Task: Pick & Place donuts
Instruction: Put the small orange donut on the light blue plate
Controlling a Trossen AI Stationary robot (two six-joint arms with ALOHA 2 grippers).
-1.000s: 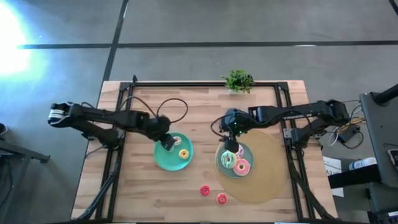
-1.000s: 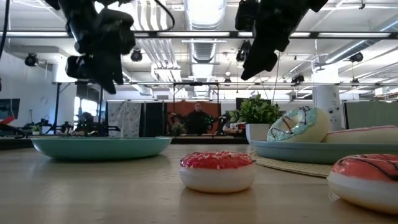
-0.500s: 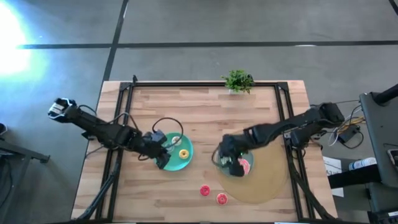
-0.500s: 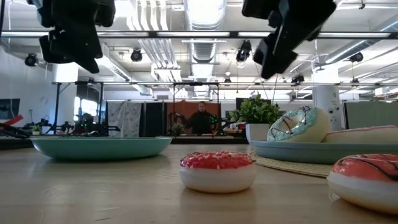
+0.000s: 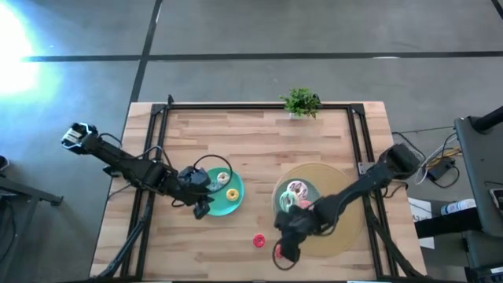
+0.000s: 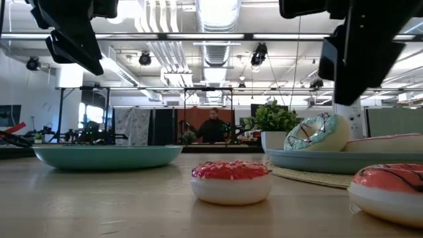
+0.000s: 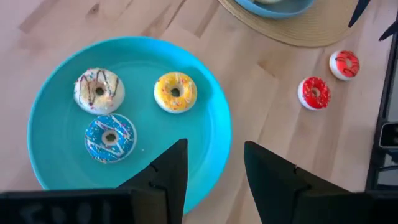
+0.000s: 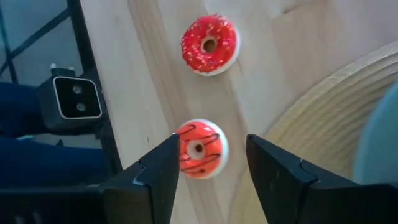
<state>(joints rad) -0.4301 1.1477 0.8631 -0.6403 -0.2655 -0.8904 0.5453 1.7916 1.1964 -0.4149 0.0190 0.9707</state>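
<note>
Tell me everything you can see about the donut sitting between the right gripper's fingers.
The striped donut is a small glossy toy ring, iced orange-red with dark drizzle lines over a white base, with a centre hole. It lies flat on the bare wooden table, near the woven mat. The right gripper hangs open above, its fingers straddling without visibly touching it.

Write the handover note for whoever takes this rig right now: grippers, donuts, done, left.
Left gripper: open, empty, hovering over the edge of the left round teal plate.
Right gripper: open, above the orange-red donut with dark drizzle on the bare wooden table, not gripping it.
Done: white donut with dark drizzle, yellow donut and blue sprinkled donut lie on the left plate. The right teal plate, on a round woven mat, holds at least two more.
Left: the drizzled donut and the red sprinkled donut beside it, both unplated.
</note>
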